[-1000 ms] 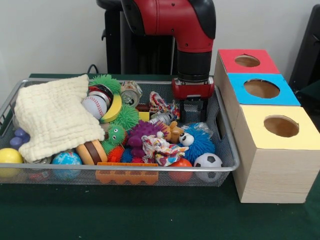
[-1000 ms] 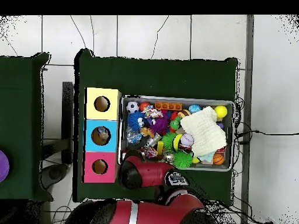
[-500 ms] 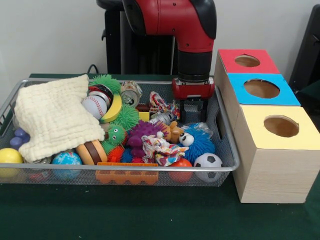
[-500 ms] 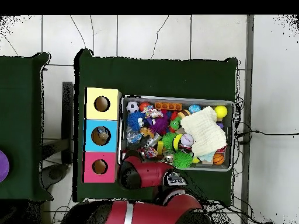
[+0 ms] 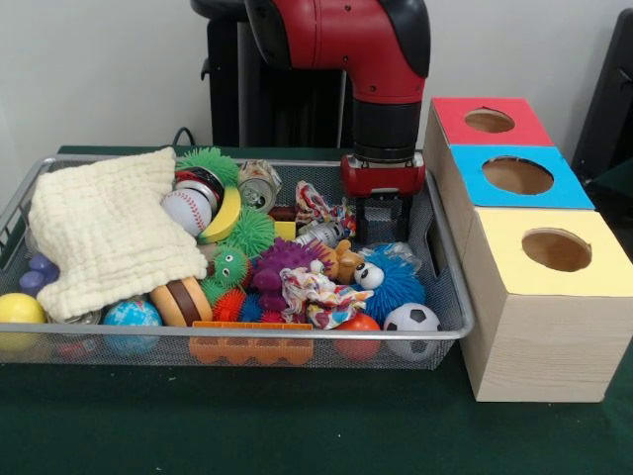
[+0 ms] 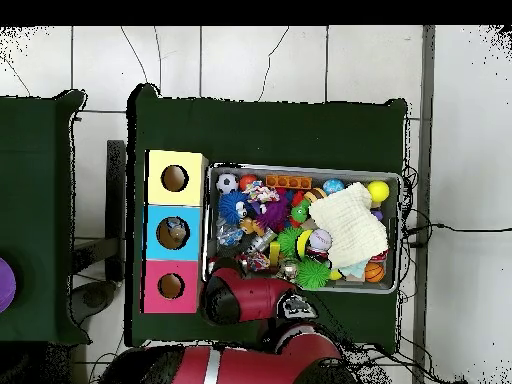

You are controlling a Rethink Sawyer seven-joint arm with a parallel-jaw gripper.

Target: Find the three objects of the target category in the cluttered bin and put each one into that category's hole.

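Observation:
A wire mesh bin (image 5: 297,341) holds several toys. Among them are a baseball (image 5: 186,210), a small soccer ball (image 5: 410,319), a blue spiky ball (image 5: 396,282), a purple spiky toy (image 5: 282,262), a metal can (image 5: 259,185) and a globe ball (image 5: 132,315). My gripper (image 5: 383,234) hangs low at the bin's right end, just behind the blue spiky ball. Its fingers are open with nothing between them. In the overhead view the red arm (image 6: 250,298) covers the gripper. Beside the bin stand three boxes with a red hole (image 5: 489,121), a blue hole (image 5: 517,175) and a yellow hole (image 5: 556,249).
A cream cloth (image 5: 104,233) covers the bin's left part. A knotted rope toy (image 5: 316,295), an orange block (image 5: 250,348) and a yellow ball (image 5: 18,309) lie along the front. The bin wall (image 5: 435,247) stands close to the right of the gripper. Green cloth (image 6: 280,130) covers the table.
The arm's upper links have shifted slightly to the right in the front view. The gripper stays at nearly the same spot and the toys have not moved.

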